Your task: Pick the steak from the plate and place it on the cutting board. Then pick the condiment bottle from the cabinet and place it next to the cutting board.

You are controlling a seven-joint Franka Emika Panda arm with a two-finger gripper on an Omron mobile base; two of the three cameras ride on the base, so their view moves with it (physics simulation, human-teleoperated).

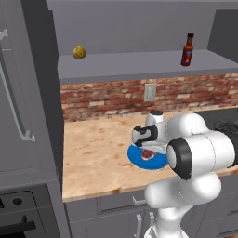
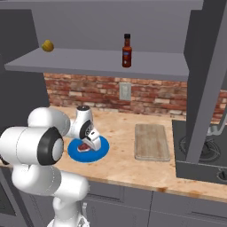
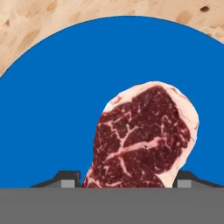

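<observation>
Steak (image 3: 144,135) lies flat on the plate (image 3: 52,109), marbling clear in the hand view, where the gripper (image 3: 127,181) straddles its near end with one dark fingertip (image 3: 65,180) on each side; the tips are cut off low, so whether the pads touch the meat cannot be told, and the jaws stand apart at about the slab's width. Right base view shows the cutting board (image 2: 152,142) bare, right of the plate with open counter (image 2: 119,155) between, near the stove (image 2: 204,159); in the left base view the arm hides that side. Condiment bottle (image 1: 187,49) stands upright on the cabinet (image 1: 139,65) shelf, well apart from a yellowish fruit (image 1: 79,52).
</observation>
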